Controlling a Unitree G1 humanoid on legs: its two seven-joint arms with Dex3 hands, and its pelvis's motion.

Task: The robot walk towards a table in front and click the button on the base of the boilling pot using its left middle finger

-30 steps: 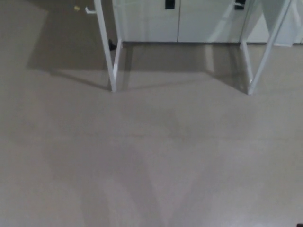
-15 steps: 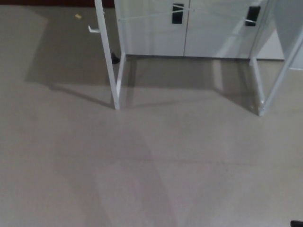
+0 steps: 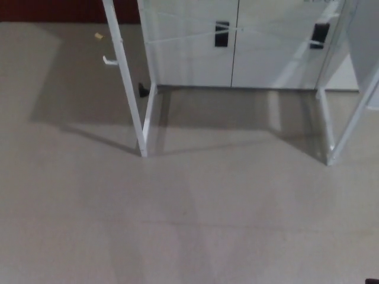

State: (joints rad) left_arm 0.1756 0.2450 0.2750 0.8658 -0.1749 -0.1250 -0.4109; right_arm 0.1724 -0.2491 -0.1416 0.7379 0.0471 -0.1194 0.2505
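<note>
While neither hand shows, white table legs (image 3: 127, 83) stand on grey floor (image 3: 189, 219)

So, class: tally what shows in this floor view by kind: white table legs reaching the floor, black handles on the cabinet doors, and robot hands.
White table legs: 2
Black handles: 2
Robot hands: 0
Total: 4

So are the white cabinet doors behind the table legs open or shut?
Shut: the two white cabinet doors sit flush, meeting at a thin vertical seam, dark handles facing out. No hand is in view.
</note>
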